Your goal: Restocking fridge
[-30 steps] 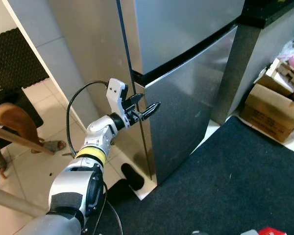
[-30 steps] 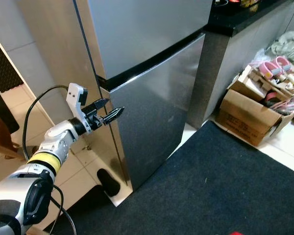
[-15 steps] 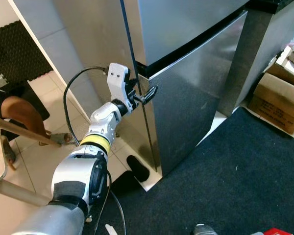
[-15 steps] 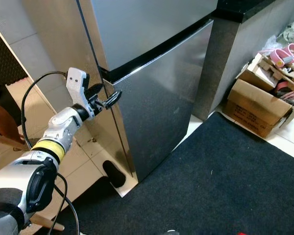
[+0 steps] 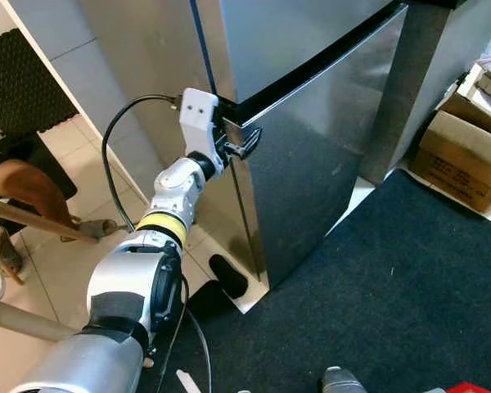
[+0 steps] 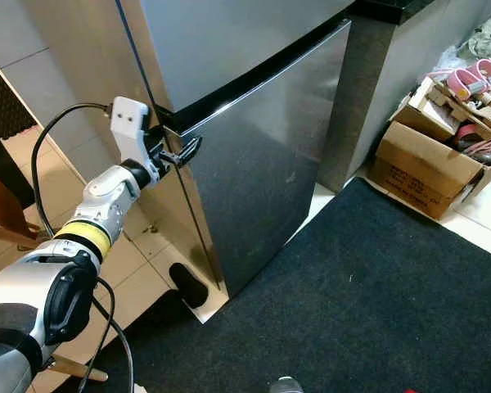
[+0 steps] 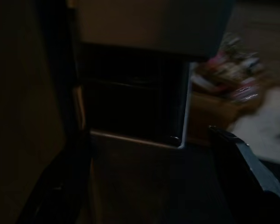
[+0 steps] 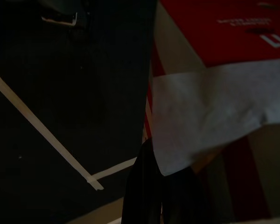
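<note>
A tall two-door fridge (image 5: 311,106) in brushed stainless steel stood on the floor with both doors shut. A dark horizontal seam (image 5: 327,59) split the upper freezer door (image 5: 295,33) from the longer lower door (image 5: 319,172). Its bare metal side panel (image 5: 159,57) faced a tiled wall. The lower corner of the fridge met the edge of a dark floor mat, and its front was plain, without a visible handle

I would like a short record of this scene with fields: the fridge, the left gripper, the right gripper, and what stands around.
fridge: tall stainless steel fridge, both doors shut
left gripper: left gripper at the top left corner of the lower door, fingers open
right gripper: right gripper holds a red and white carton
floor: dark carpet mat
nearby: brown cardboard box on the right
</note>
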Robot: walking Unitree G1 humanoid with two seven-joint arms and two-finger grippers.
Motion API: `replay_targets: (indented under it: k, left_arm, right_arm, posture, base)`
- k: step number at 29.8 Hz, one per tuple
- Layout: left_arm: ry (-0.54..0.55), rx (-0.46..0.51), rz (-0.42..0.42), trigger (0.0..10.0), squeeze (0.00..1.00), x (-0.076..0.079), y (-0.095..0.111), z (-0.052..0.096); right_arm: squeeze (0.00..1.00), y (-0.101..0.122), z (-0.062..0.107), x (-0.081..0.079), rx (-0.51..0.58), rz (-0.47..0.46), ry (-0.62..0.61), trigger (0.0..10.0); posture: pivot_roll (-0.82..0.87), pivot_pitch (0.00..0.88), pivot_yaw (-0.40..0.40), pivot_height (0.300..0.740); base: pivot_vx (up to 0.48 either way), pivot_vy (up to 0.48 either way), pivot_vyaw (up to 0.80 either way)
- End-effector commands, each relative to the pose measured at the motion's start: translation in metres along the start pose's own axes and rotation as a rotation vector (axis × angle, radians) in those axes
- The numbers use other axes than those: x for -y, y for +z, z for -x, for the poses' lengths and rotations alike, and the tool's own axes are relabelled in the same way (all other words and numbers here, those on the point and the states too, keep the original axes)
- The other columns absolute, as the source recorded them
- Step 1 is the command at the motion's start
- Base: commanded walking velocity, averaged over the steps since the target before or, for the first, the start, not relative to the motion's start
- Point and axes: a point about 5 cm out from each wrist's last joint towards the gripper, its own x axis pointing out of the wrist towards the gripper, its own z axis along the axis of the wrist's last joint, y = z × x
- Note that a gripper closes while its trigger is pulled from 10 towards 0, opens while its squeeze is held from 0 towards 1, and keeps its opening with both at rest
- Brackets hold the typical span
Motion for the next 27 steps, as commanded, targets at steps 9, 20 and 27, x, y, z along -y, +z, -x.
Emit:
replay_targets:
  k: [9,20,27]
  left_arm:
    - [-0.899,-0.080,0.140,10.0,0.00,0.110,-0.043,-0.012]
    - [-1.234,-0.057,0.265,10.0,0.00,0.189,-0.069,0.013]
    - [-0.758,-0.236,0.270,10.0,0.00,0.131,-0.126,0.044]
  right_arm:
    - [0.00,0.007,0.000,0.005,0.024,-0.022,-0.014,10.0]
    - [0.00,0.016,0.000,0.002,0.040,-0.017,-0.009,10.0]
    - [0.00,0.025,0.000,-0.001,0.059,-0.011,-0.001,10.0]
  posture:
    - [-0.25,0.148,0.107,0.740]
    - [-0.24,0.125,0.107,0.740]
    - [-0.22,0.102,0.104,0.740]
  base:
    - [0.000,0.000,0.00]
    - [0.000,0.000,0.00]
    - [0.000,0.000,0.00]
